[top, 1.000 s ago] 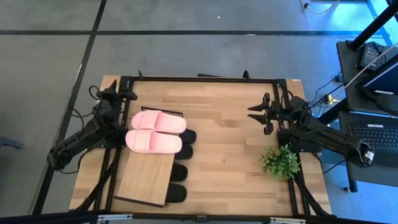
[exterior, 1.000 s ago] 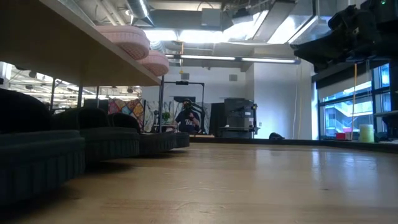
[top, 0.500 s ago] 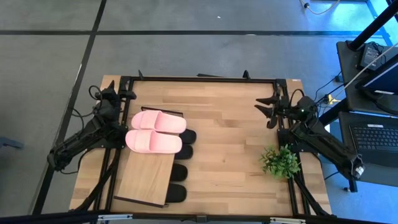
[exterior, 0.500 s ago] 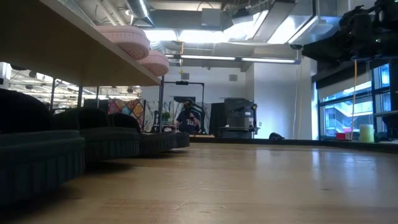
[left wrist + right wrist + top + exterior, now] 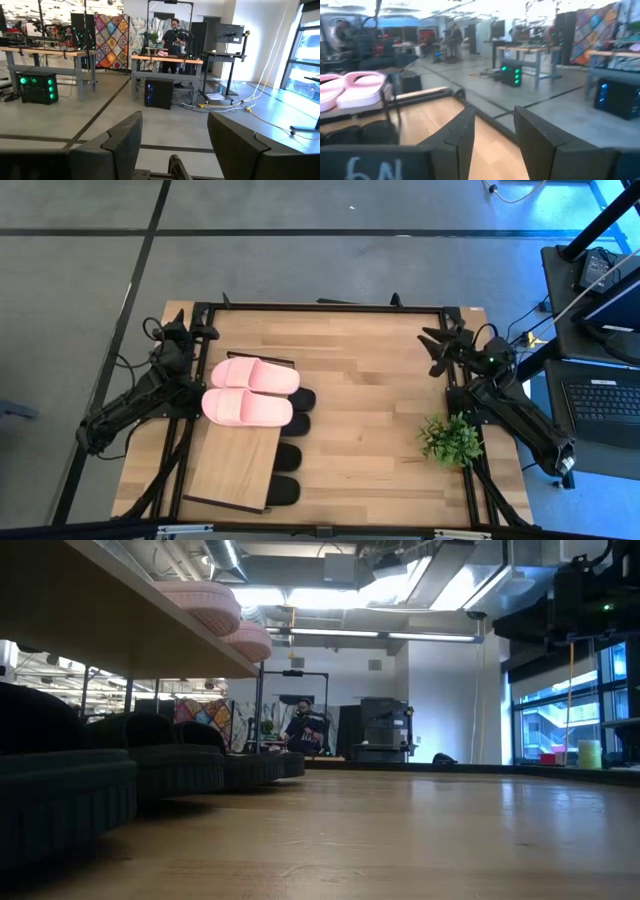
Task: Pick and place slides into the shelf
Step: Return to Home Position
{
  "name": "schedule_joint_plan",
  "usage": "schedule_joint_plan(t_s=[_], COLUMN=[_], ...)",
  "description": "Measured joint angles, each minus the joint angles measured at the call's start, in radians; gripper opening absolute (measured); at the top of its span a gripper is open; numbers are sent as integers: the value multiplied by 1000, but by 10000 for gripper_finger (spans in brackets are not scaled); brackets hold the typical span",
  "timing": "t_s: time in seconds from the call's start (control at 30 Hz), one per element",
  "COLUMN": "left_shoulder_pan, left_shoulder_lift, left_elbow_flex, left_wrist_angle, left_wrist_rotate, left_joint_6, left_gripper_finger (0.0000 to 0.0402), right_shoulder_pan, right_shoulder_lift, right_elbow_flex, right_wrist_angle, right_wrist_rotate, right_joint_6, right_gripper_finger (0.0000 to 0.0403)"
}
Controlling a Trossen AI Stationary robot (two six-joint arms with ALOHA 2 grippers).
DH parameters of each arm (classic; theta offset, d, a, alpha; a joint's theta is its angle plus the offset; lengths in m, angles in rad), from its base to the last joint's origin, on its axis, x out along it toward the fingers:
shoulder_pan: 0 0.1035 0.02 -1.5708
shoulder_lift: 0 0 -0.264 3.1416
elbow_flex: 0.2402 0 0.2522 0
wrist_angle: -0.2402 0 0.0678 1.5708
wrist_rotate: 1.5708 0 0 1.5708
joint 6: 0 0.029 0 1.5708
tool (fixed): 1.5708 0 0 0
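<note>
Two pale pink slides [image 5: 250,391] lie side by side on the far end of the shelf's light-wood plank top [image 5: 232,470]; they also show in the low view [image 5: 210,602] and the right wrist view [image 5: 351,89]. Several black slides [image 5: 293,442] stand on the table under the plank, toes sticking out toward the table's right; the low view shows them in a row [image 5: 150,768]. My left gripper [image 5: 200,332] is open at the table's far left corner, beside the shelf. My right gripper [image 5: 432,350] is open near the far right edge, away from the shelf.
A small green plant [image 5: 450,440] stands near the table's right edge, under my right arm. Bare wooden tabletop [image 5: 365,410] lies between shelf and plant. A black frame [image 5: 320,306] runs around the table. A person [image 5: 305,728] stands at a desk far behind.
My right gripper has drawn back toward the table's far right corner and turned, so that it points more toward the far edge. The slides, the shelf and my left arm have kept still.
</note>
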Motion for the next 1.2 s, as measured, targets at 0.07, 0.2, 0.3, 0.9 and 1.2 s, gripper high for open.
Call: schedule_joint_plan(t_s=[0.07, 0.2, 0.3, 0.9, 1.2], left_shoulder_pan=[0, 0, 0, 0, 0], left_shoulder_lift=[0, 0, 0, 0, 1], left_elbow_flex=[0, 0, 0, 0, 0], left_wrist_angle=[0, 0, 0, 1, 1], left_wrist_rotate=[0, 0, 0, 0, 0], left_joint_6=[0, 0, 0, 1, 1], left_gripper_finger=[217, 217, 217, 217, 217], right_shoulder_pan=[0, 0, 0, 0, 0], right_shoulder_lift=[-19, -53, -81, -79, -79], right_elbow_flex=[0, -10, -64, -157, -156], right_wrist_angle=[0, 11, 67, 189, 189], right_wrist_rotate=[20, 44, 45, 45, 45], right_joint_6=[2, 7, 8, 59, 58], right_gripper_finger=[139, 139, 139, 139, 139])
